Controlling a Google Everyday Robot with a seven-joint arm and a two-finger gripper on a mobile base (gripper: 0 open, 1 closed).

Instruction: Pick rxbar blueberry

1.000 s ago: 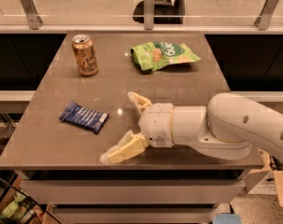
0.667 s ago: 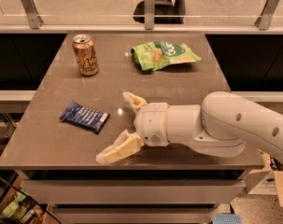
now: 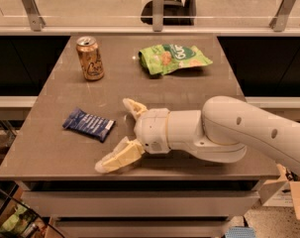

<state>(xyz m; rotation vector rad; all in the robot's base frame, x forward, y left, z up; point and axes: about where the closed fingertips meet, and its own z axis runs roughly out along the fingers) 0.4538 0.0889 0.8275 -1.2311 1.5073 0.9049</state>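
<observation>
The rxbar blueberry [image 3: 88, 124] is a flat dark-blue wrapper with white lettering. It lies on the brown table [image 3: 50, 152] near the front left. My gripper [image 3: 114, 134] is open, its two cream fingers spread wide and pointing left. It hovers just right of the bar, a short gap away, and holds nothing. The white arm reaches in from the right.
A gold drink can [image 3: 90, 58] stands upright at the back left. A green snack bag [image 3: 173, 58] lies at the back centre. A glass railing with metal posts [image 3: 158, 7] runs behind the table. The table's front edge is just below the gripper.
The gripper has moved a little to the left, closer to the blue bar. Its fingers stay spread open. The bar, can and bag have not moved.
</observation>
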